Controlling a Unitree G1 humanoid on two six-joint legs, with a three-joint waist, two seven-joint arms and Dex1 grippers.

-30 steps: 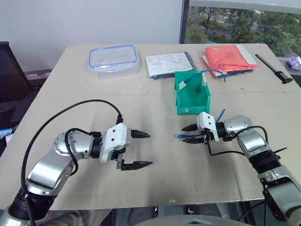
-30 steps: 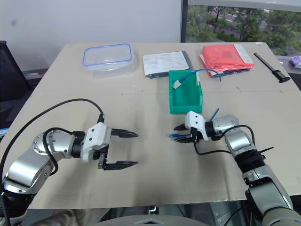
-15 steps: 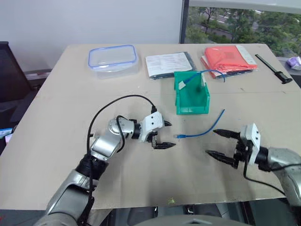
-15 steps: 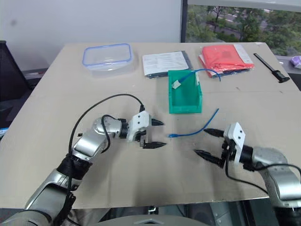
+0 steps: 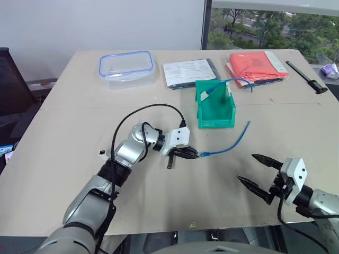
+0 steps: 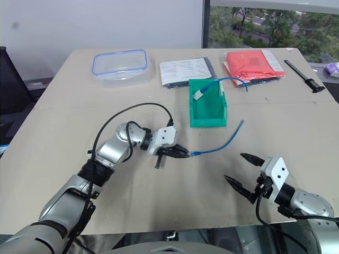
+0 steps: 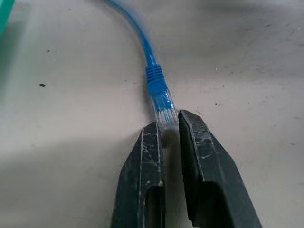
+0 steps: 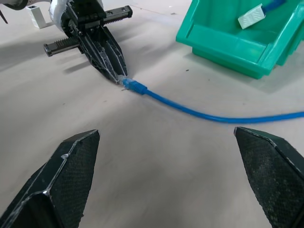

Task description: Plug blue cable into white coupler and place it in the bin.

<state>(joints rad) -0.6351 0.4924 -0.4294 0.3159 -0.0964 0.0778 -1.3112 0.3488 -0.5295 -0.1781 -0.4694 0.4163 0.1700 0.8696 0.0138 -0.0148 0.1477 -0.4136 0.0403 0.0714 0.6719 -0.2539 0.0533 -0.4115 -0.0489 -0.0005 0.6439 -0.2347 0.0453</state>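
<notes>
Blue cable (image 5: 228,144): near plug pinched by left claw (image 5: 194,154), flat on counter (image 5: 79,132).
Right claw (image 5: 255,174) spread wide, well clear; likely freeing the plug end for mating.

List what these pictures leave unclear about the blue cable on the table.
- Blue cable: left wrist view, far end cut off by the frame.
- Its plug: tip hidden between the left claw tips.
- Plug's latch: head views, too small to tell.
</notes>
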